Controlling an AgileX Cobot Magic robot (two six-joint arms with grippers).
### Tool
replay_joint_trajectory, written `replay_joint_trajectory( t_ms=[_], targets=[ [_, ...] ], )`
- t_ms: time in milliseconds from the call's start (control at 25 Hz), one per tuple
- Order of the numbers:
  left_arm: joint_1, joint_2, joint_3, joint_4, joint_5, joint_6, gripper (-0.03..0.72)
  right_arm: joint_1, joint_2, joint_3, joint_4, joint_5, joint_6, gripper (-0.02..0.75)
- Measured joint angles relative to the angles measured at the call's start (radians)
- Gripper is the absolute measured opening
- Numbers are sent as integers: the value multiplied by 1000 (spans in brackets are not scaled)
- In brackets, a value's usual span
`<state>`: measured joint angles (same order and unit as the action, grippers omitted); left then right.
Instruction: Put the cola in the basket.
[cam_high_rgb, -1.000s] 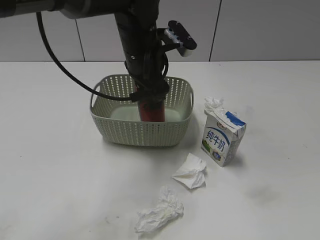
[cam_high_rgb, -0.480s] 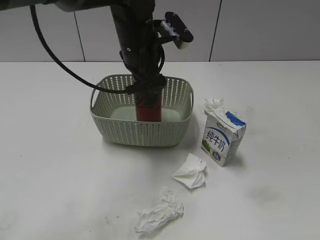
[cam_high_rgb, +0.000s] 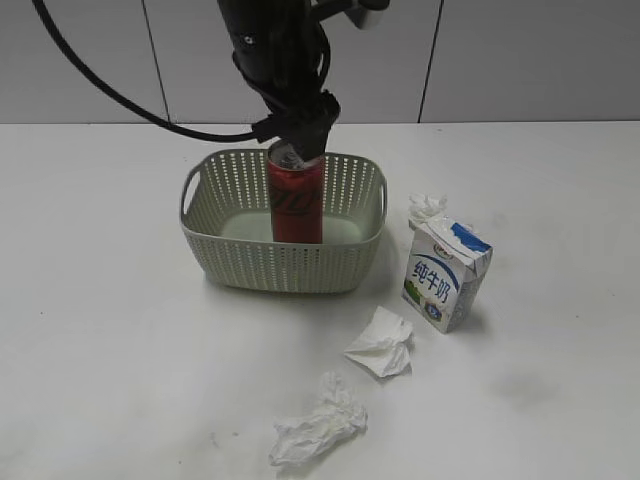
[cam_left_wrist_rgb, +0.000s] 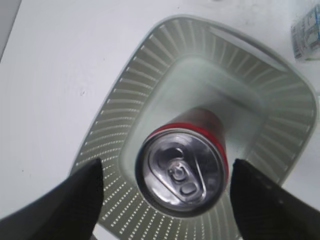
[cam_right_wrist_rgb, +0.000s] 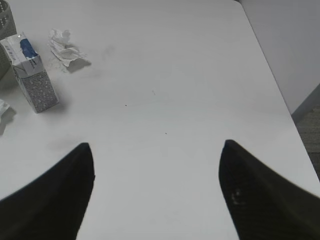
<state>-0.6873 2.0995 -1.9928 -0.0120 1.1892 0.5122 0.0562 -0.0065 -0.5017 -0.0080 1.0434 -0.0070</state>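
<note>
The cola (cam_high_rgb: 295, 202), a tall red can with a silver pull-tab top, stands upright inside the pale green basket (cam_high_rgb: 283, 267). My left gripper (cam_high_rgb: 297, 137) hangs open just above the can's top, apart from it. In the left wrist view the cola (cam_left_wrist_rgb: 181, 171) sits between the two spread fingers of the left gripper (cam_left_wrist_rgb: 165, 172), with gaps on both sides, above the basket (cam_left_wrist_rgb: 125, 105). My right gripper (cam_right_wrist_rgb: 156, 155) is open and empty over bare table; it is out of the exterior view.
A white-and-blue milk carton (cam_high_rgb: 445, 276) stands right of the basket, also in the right wrist view (cam_right_wrist_rgb: 31, 72). Crumpled tissues lie behind it (cam_high_rgb: 428, 207), in front of the basket (cam_high_rgb: 382, 343) and nearer the front (cam_high_rgb: 318, 422). The table's right edge (cam_right_wrist_rgb: 280, 95) is close.
My left gripper has let go of the cola and risen above it. The can now stands free in the basket with its top uncovered.
</note>
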Motion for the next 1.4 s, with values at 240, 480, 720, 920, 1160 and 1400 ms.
replay_joint_trajectory(
  t_ms=[240, 480, 720, 920, 1160, 1400],
  targets=[
    [29, -56, -1, -11, 14, -67, 589, 0, 0, 0, 0, 0, 0, 588],
    [153, -113, -2, -17, 27, -223, 588, 0, 0, 0, 0, 0, 0, 588],
    [349, -170, -2, -63, 28, -307, 588, 0, 0, 0, 0, 0, 0, 588],
    [502, -243, 86, -69, 27, -322, 586, 0, 0, 0, 0, 0, 0, 588],
    [604, -371, 311, -69, 28, -348, 586, 0, 0, 0, 0, 0, 0, 588],
    [656, -575, 560, -71, 29, -386, 586, 0, 0, 0, 0, 0, 0, 588]
  ],
)
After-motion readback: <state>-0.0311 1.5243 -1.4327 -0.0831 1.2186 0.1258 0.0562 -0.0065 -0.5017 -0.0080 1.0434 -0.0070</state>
